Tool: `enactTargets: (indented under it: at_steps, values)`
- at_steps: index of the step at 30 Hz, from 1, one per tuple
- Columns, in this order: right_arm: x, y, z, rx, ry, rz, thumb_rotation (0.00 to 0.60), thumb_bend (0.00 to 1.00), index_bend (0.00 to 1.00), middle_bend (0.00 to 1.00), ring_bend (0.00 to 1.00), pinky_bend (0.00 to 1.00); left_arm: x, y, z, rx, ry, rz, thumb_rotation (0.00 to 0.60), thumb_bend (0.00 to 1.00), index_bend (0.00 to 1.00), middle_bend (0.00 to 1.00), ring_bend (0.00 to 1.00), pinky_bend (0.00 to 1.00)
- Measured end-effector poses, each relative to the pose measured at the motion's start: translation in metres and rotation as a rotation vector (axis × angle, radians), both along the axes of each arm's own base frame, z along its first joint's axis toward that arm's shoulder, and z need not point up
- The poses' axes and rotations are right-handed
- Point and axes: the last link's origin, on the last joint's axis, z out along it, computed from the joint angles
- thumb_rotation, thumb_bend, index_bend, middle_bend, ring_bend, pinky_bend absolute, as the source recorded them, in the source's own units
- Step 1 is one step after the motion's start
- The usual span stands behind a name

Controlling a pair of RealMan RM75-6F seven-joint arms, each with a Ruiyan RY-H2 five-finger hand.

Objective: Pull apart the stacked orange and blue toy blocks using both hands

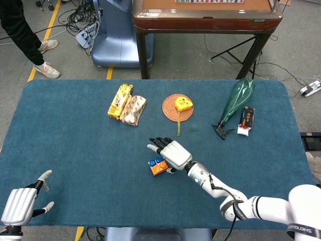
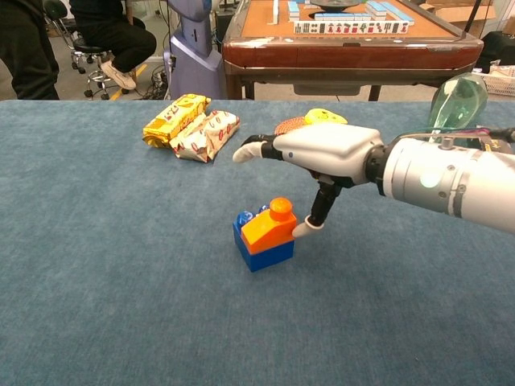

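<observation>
The orange block (image 2: 270,226) sits stacked on the blue block (image 2: 263,248) on the table's blue cloth; the stack also shows in the head view as the orange block (image 1: 159,169) on the blue block (image 1: 154,162). My right hand (image 2: 326,153) hovers just right of and above the stack, fingers spread flat, thumb tip touching the orange block's right side. In the head view that right hand (image 1: 172,152) partly overlaps the stack. My left hand (image 1: 20,206) hovers far off at the table's front left corner, fingers apart, holding nothing.
Two snack packets (image 1: 126,104) lie at the back left. A yellow tape measure (image 1: 182,104) sits on a round coaster (image 1: 171,110). A green bottle (image 1: 235,102) and a small dark packet (image 1: 246,119) lie at the back right.
</observation>
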Motion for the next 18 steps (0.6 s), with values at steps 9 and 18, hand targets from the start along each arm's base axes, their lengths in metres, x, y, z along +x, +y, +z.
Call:
enactTargets:
  at_steps: [9,18]
  values:
    - [-0.003,-0.002,0.021,-0.054,0.019,-0.006,0.6,0.0,0.26,0.88,0.98,1.0,0.001,0.0,-0.002,-0.005,-0.001,-0.004,0.6,0.15,0.18,0.47,0.59,0.79]
    - [-0.002,-0.002,0.028,-0.019,0.022,-0.087,0.6,0.0,0.46,1.0,1.0,1.0,0.003,0.001,-0.003,-0.009,-0.001,-0.007,0.6,0.15,0.18,0.47,0.59,0.79]
